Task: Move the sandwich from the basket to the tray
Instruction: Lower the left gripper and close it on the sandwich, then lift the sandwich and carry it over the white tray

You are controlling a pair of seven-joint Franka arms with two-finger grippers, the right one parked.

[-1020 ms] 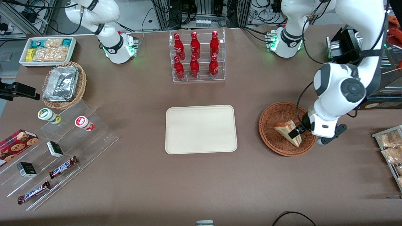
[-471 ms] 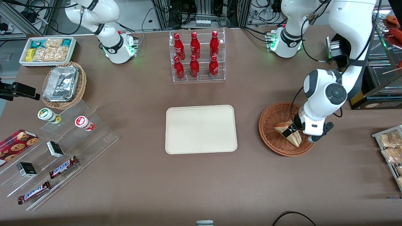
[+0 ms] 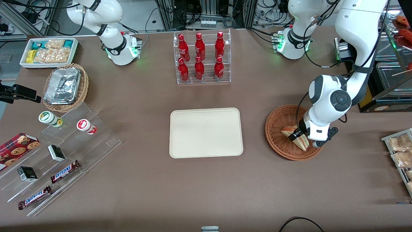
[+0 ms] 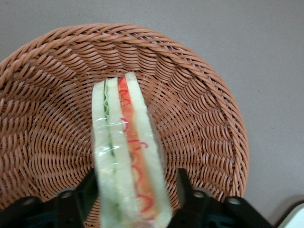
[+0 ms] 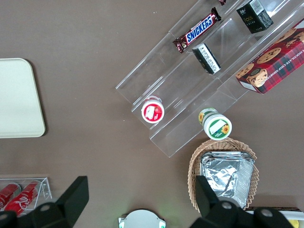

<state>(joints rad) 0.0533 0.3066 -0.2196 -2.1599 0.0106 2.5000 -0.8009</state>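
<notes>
While brown table (image 3: 206,187) bears tray (image 3: 206,132), hand (image 3: 297,137) straddles sandwich (image 4: 128,156).

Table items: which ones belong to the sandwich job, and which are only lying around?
Job: sandwich, basket holding it, tray, hand straddling the sandwich, fingers open.

Lying about: red bottles, Snickers bars, cookie box, foil containers.

Reddish-brown woven basket (image 4: 199,118), pale sandwich (image 4: 126,156) w/ green & red-orange layers, cream tray (image 3: 206,132), black end effector (image 4: 135,197)
</notes>
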